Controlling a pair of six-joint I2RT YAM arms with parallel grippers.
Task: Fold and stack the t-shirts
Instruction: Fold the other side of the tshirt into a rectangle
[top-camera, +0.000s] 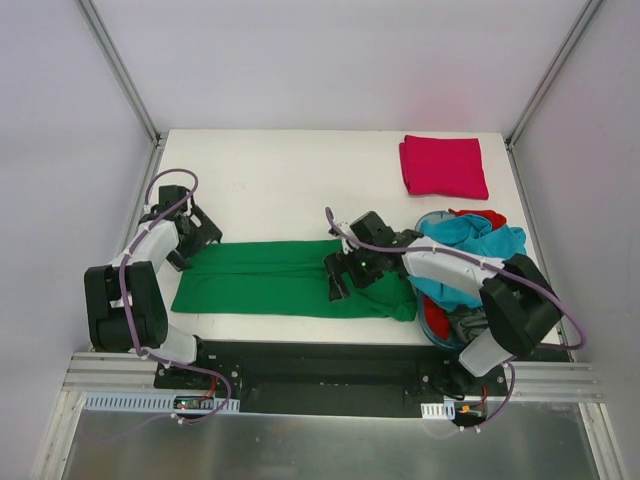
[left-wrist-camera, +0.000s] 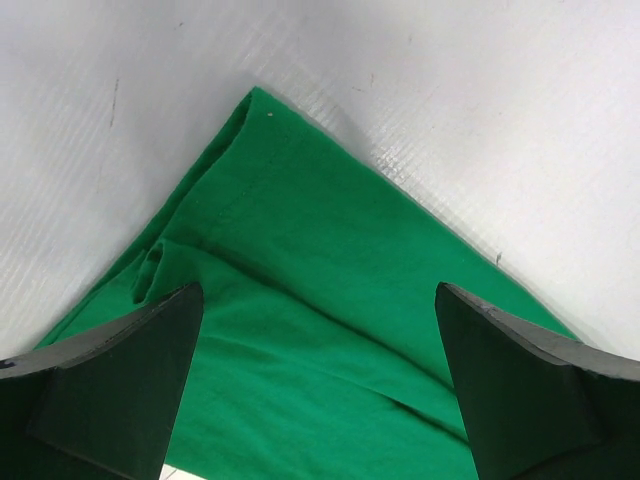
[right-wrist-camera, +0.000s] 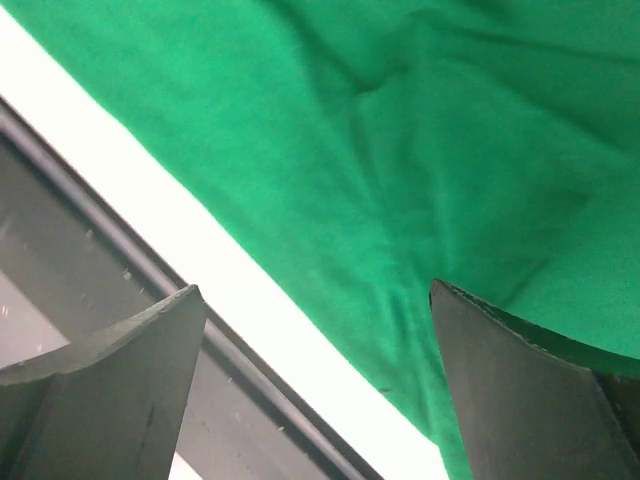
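Observation:
A bright green t-shirt (top-camera: 280, 278) lies folded into a long strip across the near part of the table. My left gripper (top-camera: 196, 240) is open and empty just above its left end; the shirt's corner shows between the fingers in the left wrist view (left-wrist-camera: 300, 290). My right gripper (top-camera: 345, 275) is open and empty over the strip's right part, near its front edge (right-wrist-camera: 400, 180). A crimson-pink t-shirt (top-camera: 443, 166) lies folded at the far right. Teal (top-camera: 470, 248), red (top-camera: 490, 218) and dark grey (top-camera: 472, 322) shirts lie bunched in the tub.
A round blue tub (top-camera: 432, 318) stands at the right front, under my right arm. The table's front edge and a black rail (right-wrist-camera: 120, 260) run just below the green shirt. White walls and metal posts enclose the table.

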